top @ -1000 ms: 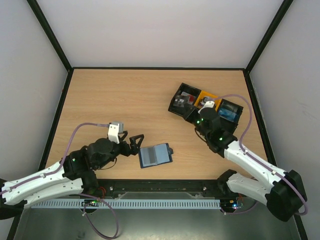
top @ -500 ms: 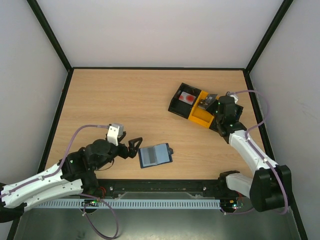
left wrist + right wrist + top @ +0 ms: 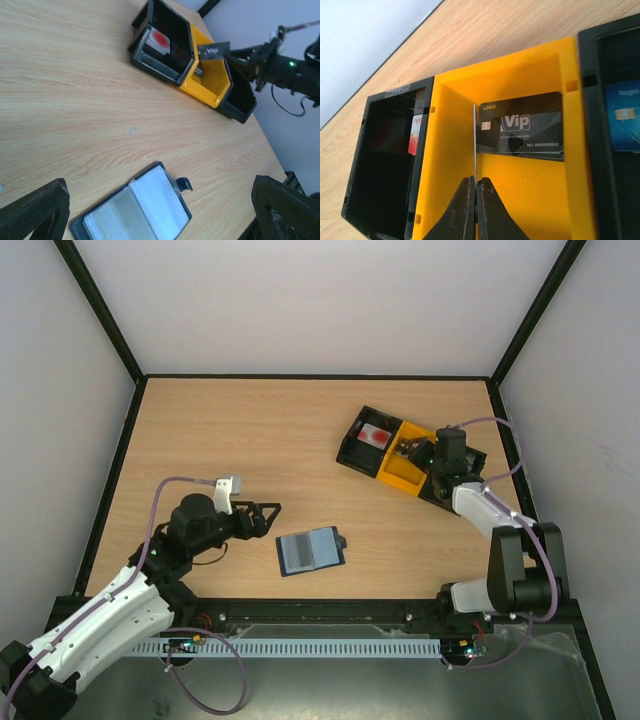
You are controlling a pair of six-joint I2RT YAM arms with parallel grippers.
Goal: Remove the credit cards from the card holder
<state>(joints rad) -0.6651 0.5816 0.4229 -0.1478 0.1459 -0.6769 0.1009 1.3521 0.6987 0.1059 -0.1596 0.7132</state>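
Credit cards, both outside the holder. One black card [image 3: 212, 51] with light lettering is pinched at its end by your right gripper [image 3: 475, 182], fingers pressed together on it. In the right wrist view you see it edge-on, a thin pale line over the yellow middle compartment [image 3: 520, 200] of the three-compartment tray [image 3: 351, 453]. A second black card [image 3: 520, 127], marked Vip, lies inside that compartment behind the held one. The pinkish-white card [image 3: 376, 435] with the red spot lies in the tray's left black compartment as the top view shows it, and a blue card [image 3: 622, 116] lies in the right one. Card holder [image 3: 311, 551]: open flat on the table [image 3: 250, 440] near the front edge, pale pockets up, closing tab [image 3: 340, 540] toward the tray, well apart from it. Your left gripper [image 3: 272, 518] hangs just left of the holder, fingers spread wide, apart from it.
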